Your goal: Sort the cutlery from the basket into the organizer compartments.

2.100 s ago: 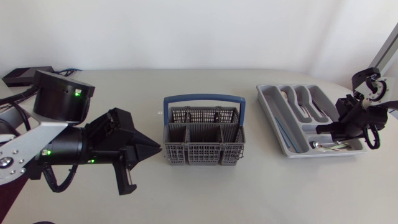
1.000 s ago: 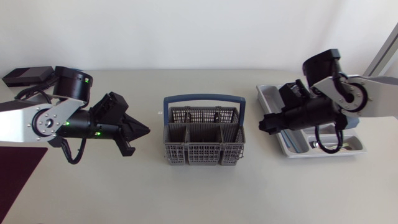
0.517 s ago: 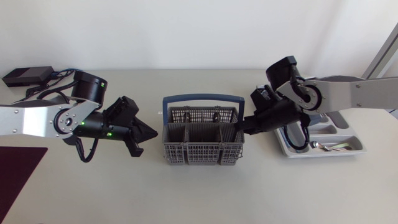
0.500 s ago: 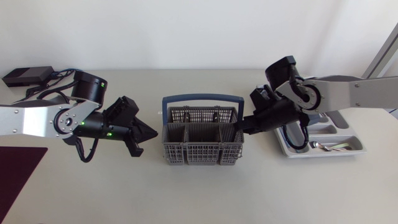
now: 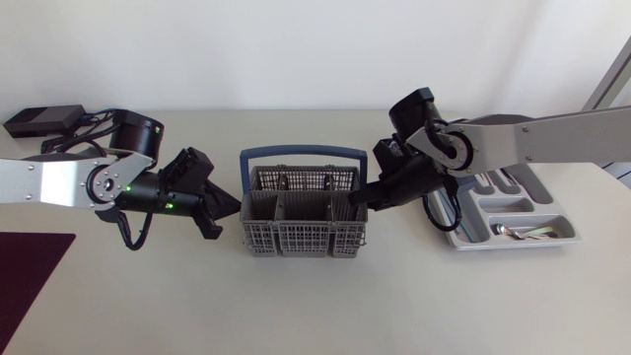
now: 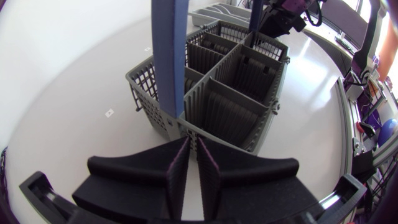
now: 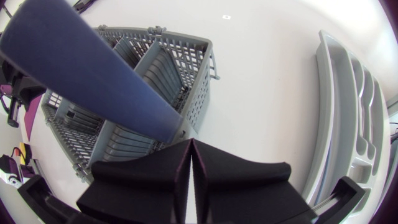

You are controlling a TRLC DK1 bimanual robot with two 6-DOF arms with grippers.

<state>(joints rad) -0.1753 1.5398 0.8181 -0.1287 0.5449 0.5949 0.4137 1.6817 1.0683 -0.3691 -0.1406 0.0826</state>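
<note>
Basket [image 5: 301, 227], grey lattice with blue handle [image 5: 301, 153], sits between closed left fingers [image 6: 176, 179] and closed right fingers [image 7: 181, 165].

The right end effector [image 7: 189, 146] has its two fingers pressed together. Just ahead of it stands the grey basket [image 7: 158, 68], at the place where the blue handle [image 7: 81, 62] joins the rim. Beside the end effector, apart from the basket, the grey organizer [image 7: 348, 112] lies on the white bench [image 7: 267, 81].
</note>
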